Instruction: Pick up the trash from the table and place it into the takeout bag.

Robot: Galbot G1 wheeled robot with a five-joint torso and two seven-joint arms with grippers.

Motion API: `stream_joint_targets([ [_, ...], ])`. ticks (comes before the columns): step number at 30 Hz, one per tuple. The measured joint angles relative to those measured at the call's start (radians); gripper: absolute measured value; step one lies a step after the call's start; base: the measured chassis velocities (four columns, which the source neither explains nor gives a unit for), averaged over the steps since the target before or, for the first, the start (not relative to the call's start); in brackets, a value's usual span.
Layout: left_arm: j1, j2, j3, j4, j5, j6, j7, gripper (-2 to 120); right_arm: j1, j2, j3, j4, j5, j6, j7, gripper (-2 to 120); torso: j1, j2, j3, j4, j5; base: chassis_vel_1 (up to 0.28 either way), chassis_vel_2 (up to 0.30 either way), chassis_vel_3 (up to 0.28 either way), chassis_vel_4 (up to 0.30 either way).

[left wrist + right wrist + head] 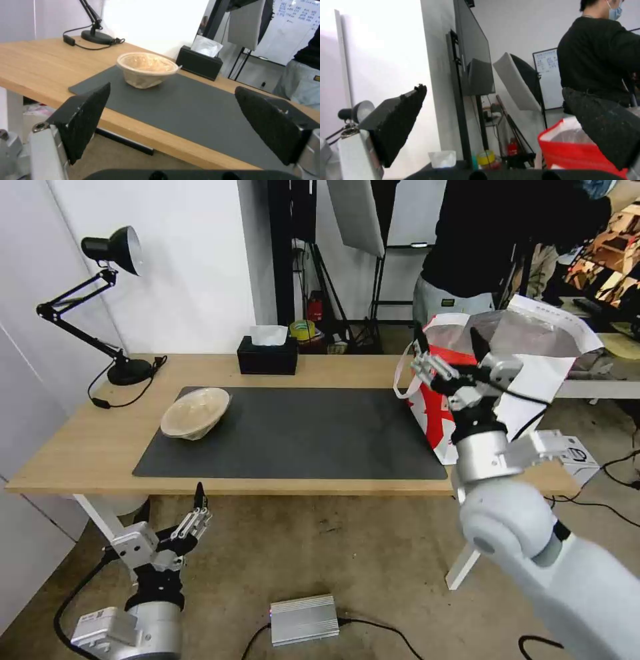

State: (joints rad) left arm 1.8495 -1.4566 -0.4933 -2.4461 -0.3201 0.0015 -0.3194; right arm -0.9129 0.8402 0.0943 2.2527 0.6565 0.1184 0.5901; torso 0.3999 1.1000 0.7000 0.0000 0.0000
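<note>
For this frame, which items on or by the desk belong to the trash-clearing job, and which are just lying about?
Part of the job:
- shallow beige disposable bowl, upright on the dark grey mat
- white takeout bag with red panel, at the desk's right end
- long light-wood table

Just lying about:
- black tissue box
- black desk lamp
- silver metal box on the floor

Head view is evenly lit from overhead, with soft, short shadows under the beige bowl [196, 413] and tissue box [268, 355]. Wide-angle lens bows the table [87, 447] edge and stretches the right arm near the corner. Silvery lining of the takeout bag [533, 355] shows mild glare. Left wrist view has the white wall [156, 22] blown out, fingers [87, 117] soft and close. Right wrist view is hazy and low contrast: the wall at one side is overexposed, the dark finger pads [400, 120] blurred.
</note>
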Motion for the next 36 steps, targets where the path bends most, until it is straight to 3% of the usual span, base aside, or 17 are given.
stream_joint_targets([
  [8,-0.001,-0.014,0.003,0.004,0.008,-0.001,0.000,100,-0.134,0.026,0.006,0.041,-0.107,0.000,0.005,100,0.000,0.000,0.000,0.0000,0.0000,0.000,0.000,0.000,0.000],
  [16,0.002,-0.016,0.005,0.004,0.010,-0.003,0.000,100,-0.372,0.064,0.001,0.065,-0.275,-0.010,0.010,100,0.000,0.000,0.000,-0.0001,-0.0001,0.000,0.000,0.000,0.000],
  [30,0.009,-0.011,0.007,0.000,0.009,-0.007,0.001,100,-0.529,0.080,-0.011,0.072,-0.408,-0.024,0.032,100,0.000,0.000,0.000,0.0000,-0.0001,0.000,0.000,0.000,0.000],
  [36,0.010,-0.012,0.008,-0.001,0.010,-0.009,0.001,100,-0.598,0.104,-0.027,0.070,-0.444,-0.051,0.098,100,0.000,0.000,0.000,0.0000,-0.0001,0.000,0.000,0.000,0.000],
])
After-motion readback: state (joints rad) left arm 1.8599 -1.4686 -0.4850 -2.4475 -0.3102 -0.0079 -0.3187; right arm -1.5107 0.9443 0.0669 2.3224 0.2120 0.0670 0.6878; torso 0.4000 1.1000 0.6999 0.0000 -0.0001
